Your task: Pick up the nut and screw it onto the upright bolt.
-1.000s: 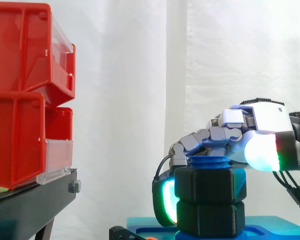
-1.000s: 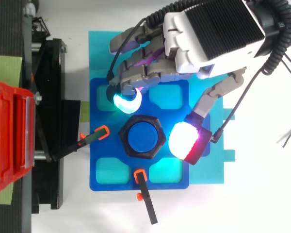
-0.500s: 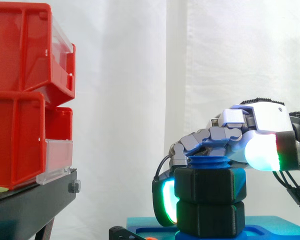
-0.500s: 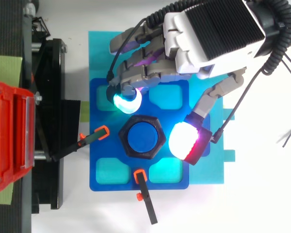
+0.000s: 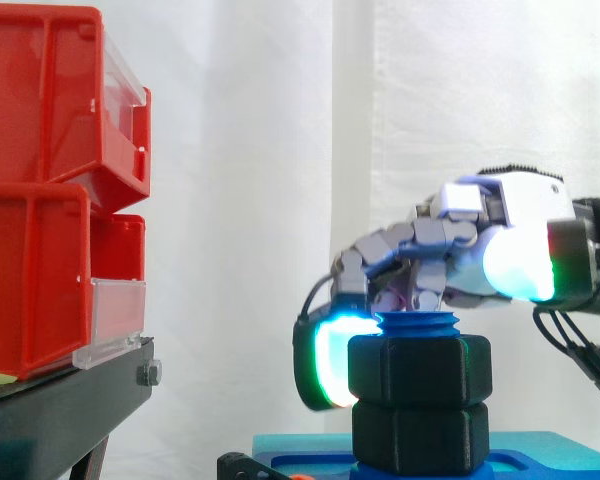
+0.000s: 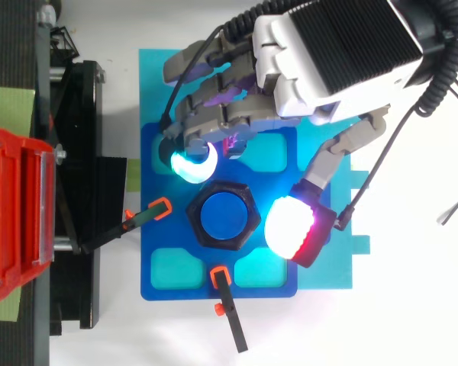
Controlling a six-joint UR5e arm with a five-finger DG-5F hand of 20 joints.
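A black hex nut (image 5: 420, 370) sits on the upright blue bolt (image 6: 227, 216), above a second black hex block (image 5: 420, 435). The bolt's threaded top (image 5: 417, 325) pokes out over the nut. The bolt stands in the middle of a blue base plate (image 6: 164, 282). My hand (image 6: 336, 53) hovers around the nut, open, its fingers loosely bent. A cyan-green glowing fingertip (image 5: 325, 365) hangs just left of the nut at its height. The thumb's white-red pad (image 6: 291, 229) floats to the right, above the nut's top in the side view.
Two black clamps with orange tips (image 6: 160, 207) (image 6: 220, 274) grip the base plate's left and front edges. Stacked red bins (image 5: 40, 200) on a black stand (image 5: 60, 410) are at the left. A light blue mat (image 6: 153, 84) lies under the plate.
The hand has risen a little and drifted left. Its glowing fingertip climbed from the lower block up to the nut's height, and the thumb pad lifted clear of the nut's top.
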